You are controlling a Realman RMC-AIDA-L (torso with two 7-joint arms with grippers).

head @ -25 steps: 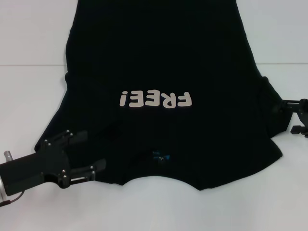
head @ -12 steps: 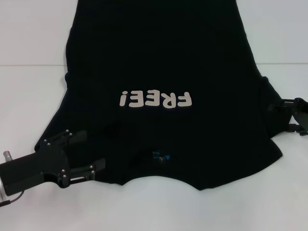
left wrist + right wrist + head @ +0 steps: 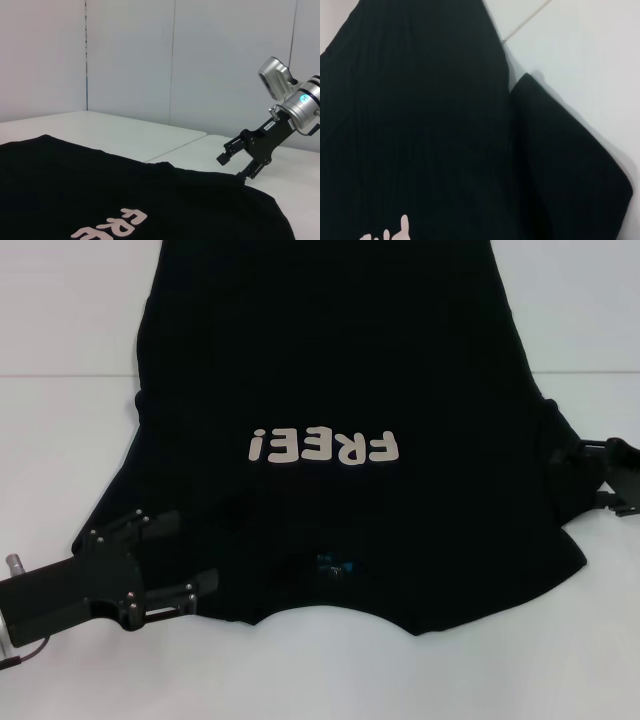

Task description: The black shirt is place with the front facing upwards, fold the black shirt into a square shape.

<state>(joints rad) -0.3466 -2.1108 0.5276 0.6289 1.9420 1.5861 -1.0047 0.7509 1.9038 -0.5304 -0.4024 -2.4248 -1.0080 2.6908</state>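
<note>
The black shirt (image 3: 340, 430) lay spread flat, front side up, on the white table (image 3: 60, 470), its collar end nearest the robot and its hem running off the far edge of the head view. That view showed the off-white "FREE!" lettering (image 3: 325, 447) across the chest, upside down from the robot's side, and the small blue neck label (image 3: 335, 565) close to the collar. The left gripper (image 3: 188, 553) was over the shirt's near left sleeve, its two fingers (image 3: 160, 523) spread apart with their tips over the black cloth; whether they touched it could not be told. The right gripper (image 3: 575, 475) showed only partly at the right sleeve edge in the head view. The left wrist view gave what the head view could not: the right gripper (image 3: 235, 166) seen from across the shirt, fingers spread, the lower one at the edge of the sleeve and the upper one apart above it, with a pale wall panel (image 3: 130, 60) behind the table. It also caught the start of the lettering (image 3: 112, 226). The right wrist view showed none of its own fingers, only the shirt body (image 3: 415, 125), the right sleeve (image 3: 565, 170) lying flat beside it on the table (image 3: 590, 55), and a scrap of lettering (image 3: 387, 232).
</note>
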